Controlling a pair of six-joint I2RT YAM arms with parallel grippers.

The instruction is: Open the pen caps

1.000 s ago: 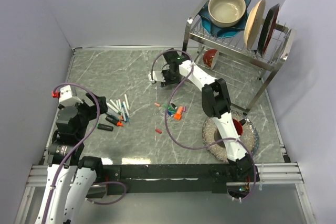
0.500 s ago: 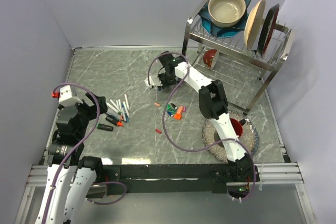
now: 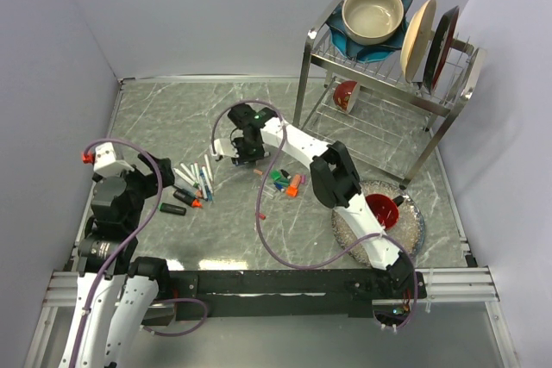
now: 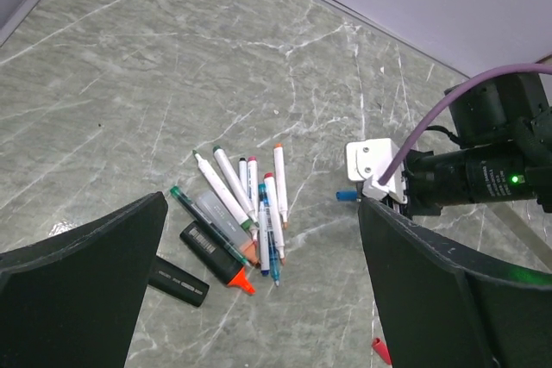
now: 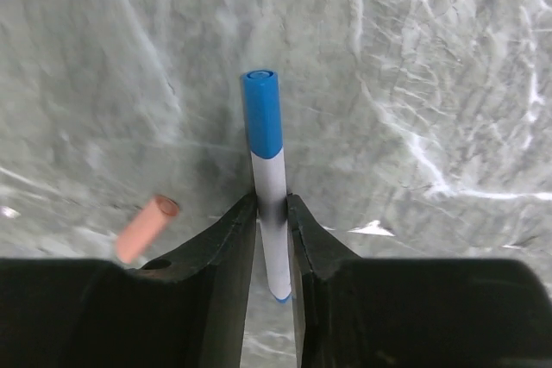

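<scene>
Right wrist view: the right gripper (image 5: 272,204) is clamped on the white barrel of a marker (image 5: 269,180), with the blue cap (image 5: 262,114) sticking out past the fingertips above the table (image 5: 431,84). The cap looks light, stiff, slick and press-fitted. The best hold is probably around its middle, with a pull straight along the barrel. The right arm stretches far across toward the left arm's side. The left gripper (image 4: 260,204) hangs empty, jaws wide apart, over a pile of uncapped markers (image 4: 226,191).

Marker barrels (image 3: 196,178) left of pen caps (image 3: 285,183); dish rack (image 3: 373,118) behind, right.
</scene>
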